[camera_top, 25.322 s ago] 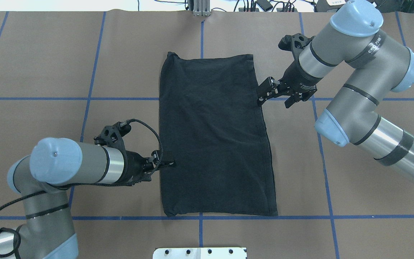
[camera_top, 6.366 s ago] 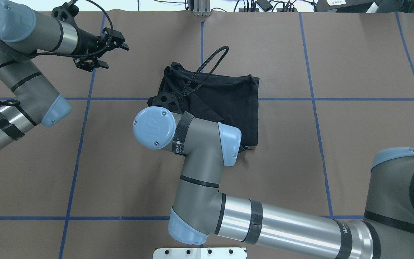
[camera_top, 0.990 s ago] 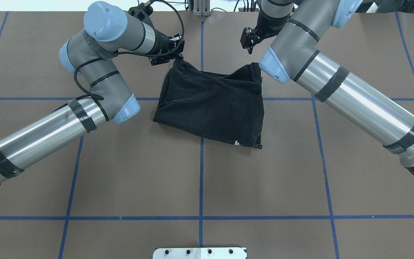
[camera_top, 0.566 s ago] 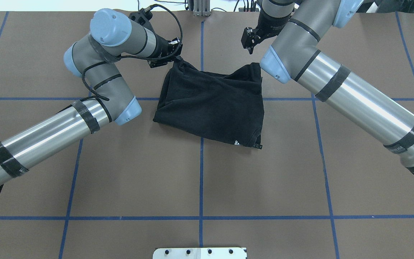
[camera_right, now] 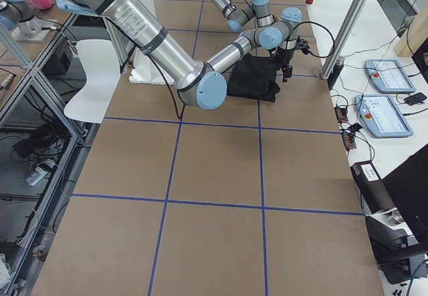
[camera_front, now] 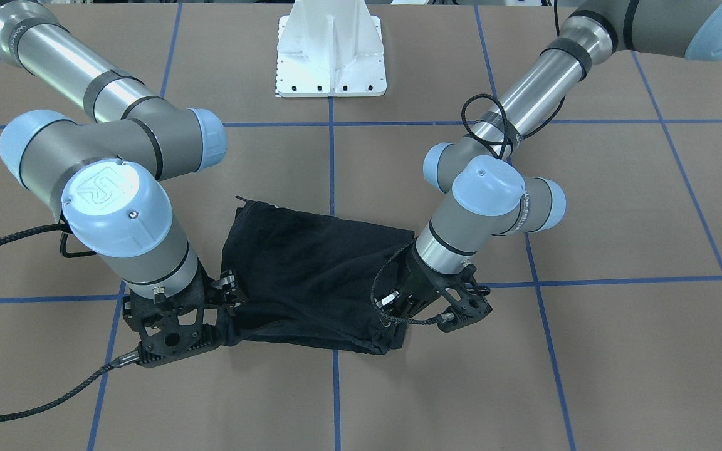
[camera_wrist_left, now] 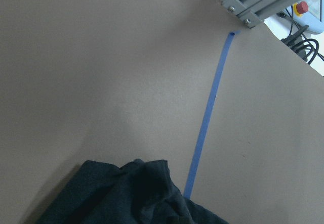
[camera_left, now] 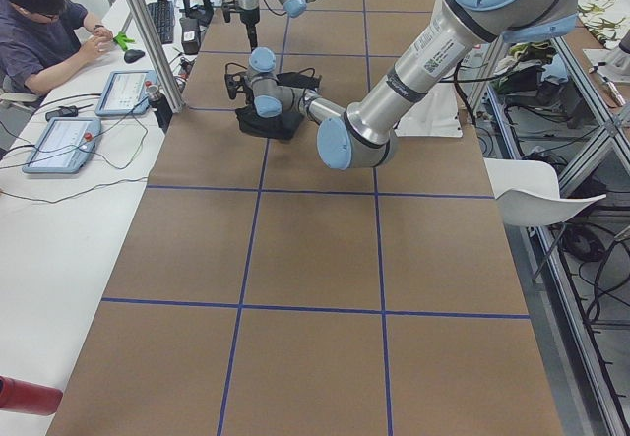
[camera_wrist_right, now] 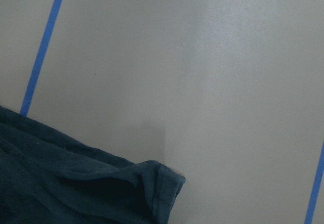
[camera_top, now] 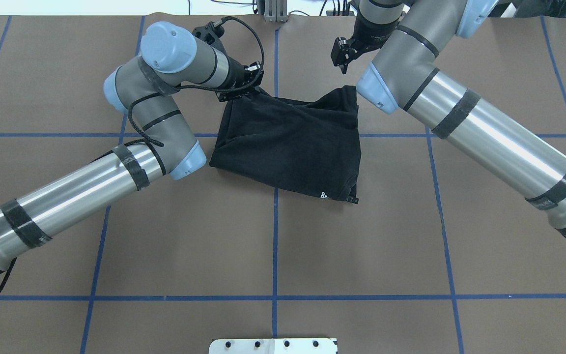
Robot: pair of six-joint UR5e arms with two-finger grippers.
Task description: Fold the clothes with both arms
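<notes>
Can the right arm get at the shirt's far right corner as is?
Likely yes: the right tool hangs just past that corner of the shirt, nothing between; left tool is at the other corner.

Place: robotics lab, test cell.
Robots: left arm (camera_top: 81, 189) and right arm (camera_top: 489, 135), jointed grey metal, blue caps; white bolted mount (camera_front: 331, 50) at the table's near, robot-side edge.
Table: brown cover (camera_top: 410, 236), marked into squares with blue tape (camera_top: 274, 246).
Frame: aluminium posts (camera_right: 349, 22) along the far edge.
Control side, far: white bench (camera_left: 49, 259) with touch panels (camera_right: 384, 117) bearing red buttons; a person (camera_left: 44, 37) is seated there.
Surround: white chair (camera_left: 541, 195), cables on the floor (camera_right: 37, 152).
</notes>
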